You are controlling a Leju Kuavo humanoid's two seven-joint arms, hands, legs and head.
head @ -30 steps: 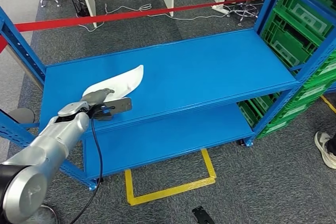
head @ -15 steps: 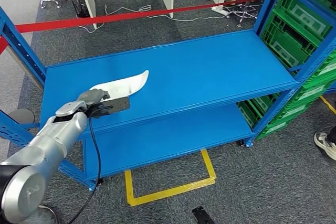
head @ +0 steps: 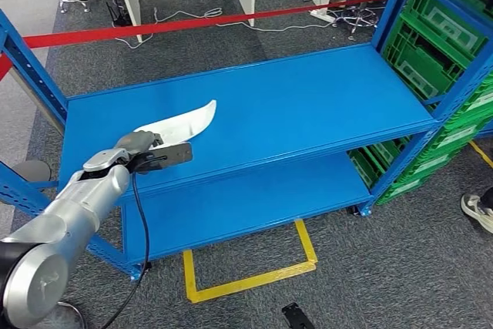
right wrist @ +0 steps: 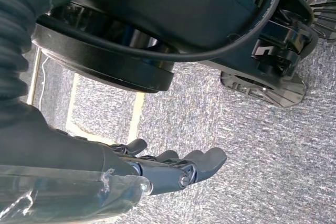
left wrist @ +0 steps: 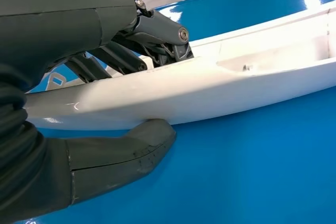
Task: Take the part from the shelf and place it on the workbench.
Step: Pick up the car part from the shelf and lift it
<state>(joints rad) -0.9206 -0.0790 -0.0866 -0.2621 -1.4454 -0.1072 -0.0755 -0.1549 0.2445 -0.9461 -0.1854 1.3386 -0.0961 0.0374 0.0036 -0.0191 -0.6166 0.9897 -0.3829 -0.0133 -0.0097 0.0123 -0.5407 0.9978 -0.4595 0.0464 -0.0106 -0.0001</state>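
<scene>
The part (head: 180, 123) is a long, curved white piece at the left of the blue shelf's top board (head: 302, 98). My left hand (head: 136, 144) grips its near end, and the part is turned up on its edge with its tip pointing away to the right. In the left wrist view the thumb (left wrist: 118, 153) lies under the white part (left wrist: 238, 72) and the dark fingers (left wrist: 158, 35) press on its other side. My right hand (right wrist: 174, 169) hangs over the grey carpet with its fingers stretched out and nothing in them.
Green crates (head: 441, 28) fill the blue rack at the right. A red tape (head: 174, 25) runs behind the shelf. The lower board (head: 244, 198) is bare. A yellow floor marking (head: 249, 275) lies in front. A person's shoe (head: 477, 217) is at the right edge.
The part has turned from lying flat to standing up on its edge in my left hand, and its tip has shifted a little to the right. The hand itself has barely moved.
</scene>
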